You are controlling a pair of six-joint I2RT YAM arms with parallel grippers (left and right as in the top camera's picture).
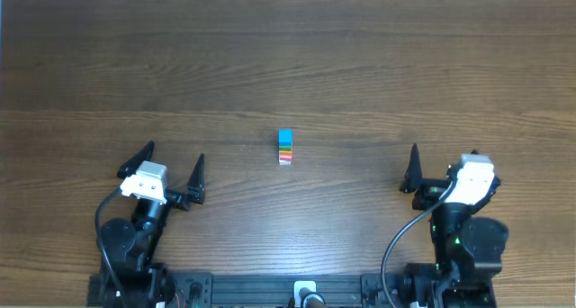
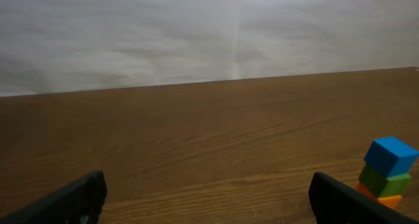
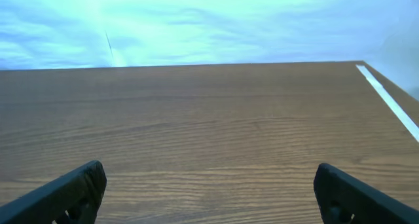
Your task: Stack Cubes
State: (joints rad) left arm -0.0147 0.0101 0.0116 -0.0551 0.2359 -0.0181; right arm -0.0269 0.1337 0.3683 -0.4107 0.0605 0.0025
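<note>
1. I take the cube stack [image 1: 285,148] as my landmark. It stands upright on the wooden surface [image 1: 288,56], midway between the two arms.
2. The stack has a blue cube [image 2: 391,155] on top, a green cube [image 2: 384,182] under it and an orange cube [image 2: 391,200] below that. I cannot make out the bottom layer clearly.
3. The left jaws sit to the left of the stack, nearer the arm bases and well apart from it. They are spread wide over bare wood.
4. The right jaws sit to the right of the stack, also well apart and nearer the bases. They too are spread wide, with only wood between them.
5. From my left wrist camera, the stack stands outside the gap, past one dark finger [image 2: 347,201].
6. A pale wall [image 2: 196,34] rises beyond the stack at the surface's far edge.
</note>
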